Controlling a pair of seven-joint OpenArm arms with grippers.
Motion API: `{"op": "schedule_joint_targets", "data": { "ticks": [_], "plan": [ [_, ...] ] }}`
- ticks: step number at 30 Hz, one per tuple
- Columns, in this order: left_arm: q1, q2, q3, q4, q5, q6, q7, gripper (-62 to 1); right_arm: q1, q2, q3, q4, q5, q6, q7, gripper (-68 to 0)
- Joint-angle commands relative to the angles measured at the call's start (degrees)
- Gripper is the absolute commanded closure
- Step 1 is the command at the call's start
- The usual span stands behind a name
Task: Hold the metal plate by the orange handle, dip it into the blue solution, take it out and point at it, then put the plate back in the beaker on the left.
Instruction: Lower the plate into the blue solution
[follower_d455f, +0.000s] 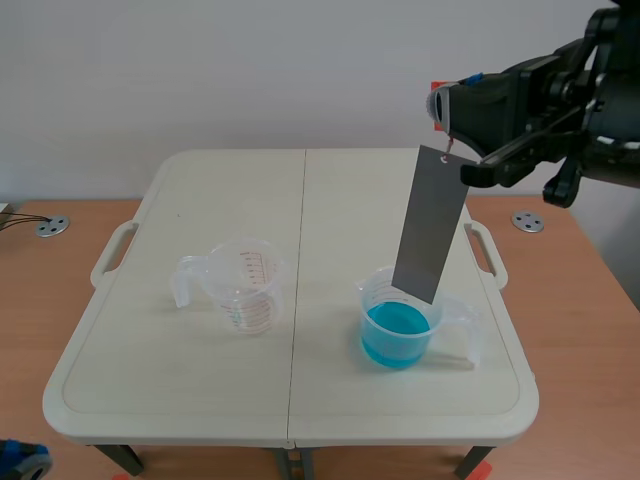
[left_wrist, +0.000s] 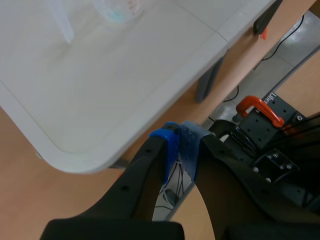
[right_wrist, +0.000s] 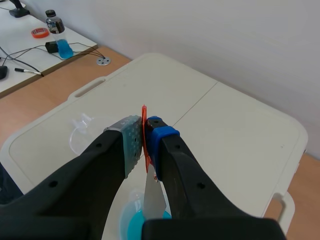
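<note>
Figure: plate suspended over the solution. The right end effector (right_wrist: 145, 142) is gripping the orange handle (right_wrist: 144, 114), which is sitting pinched between the grey-green pad and the blue pad. The end effector is hanging high above the right half of the tabletop (follower_d455f: 300, 190). The metal plate (follower_d455f: 432, 225) is hanging from the handle (a long grey strip, leaning slightly, with its upper end nearer the arm). Its lower edge is reaching the mouth of the right beaker (follower_d455f: 400, 320), directly over the blue solution (follower_d455f: 397, 335). Whether the edge is touching the liquid cannot be told from these views. This beaker is standing on the right half of the tabletop with its handle pointing toward the right edge.

The left beaker (follower_d455f: 245, 285), clear with red graduation marks, is standing upright on the left half of the tabletop. It is well apart from the right beaker, and its handle is pointing left.

The left end effector (left_wrist: 178, 142) is moving above table height, off the near left corner of the tabletop. Its two fingers are meeting at the tips and holding nothing. Beyond it, an orange clamp (left_wrist: 260, 107) is sitting on black hardware beneath the tabletop's edge.
</note>
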Motion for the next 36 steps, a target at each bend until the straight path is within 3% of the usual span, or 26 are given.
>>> {"op": "schedule_joint_targets", "data": {
  "ticks": [1,8,36],
  "plan": [
    [1.6,0.3,0.2,0.3,-0.4,-0.2,-0.4,-2.7,0.9,0.1,-0.4,-0.2,0.8,0.4,1.0,-1.1],
    [7.5,0.3,0.2,0.1,-0.4,-0.1,-0.4,-2.7,0.9,0.0,-1.5,-2.3,0.8,0.4,1.8,-1.1],
    [7.6,1.9,0.4,-1.3,0.0,-0.3,0.1,-2.7,4.2,0.0,-2.1,-19.5,0.6,0.4,1.8,-1.1]
  ]
}}
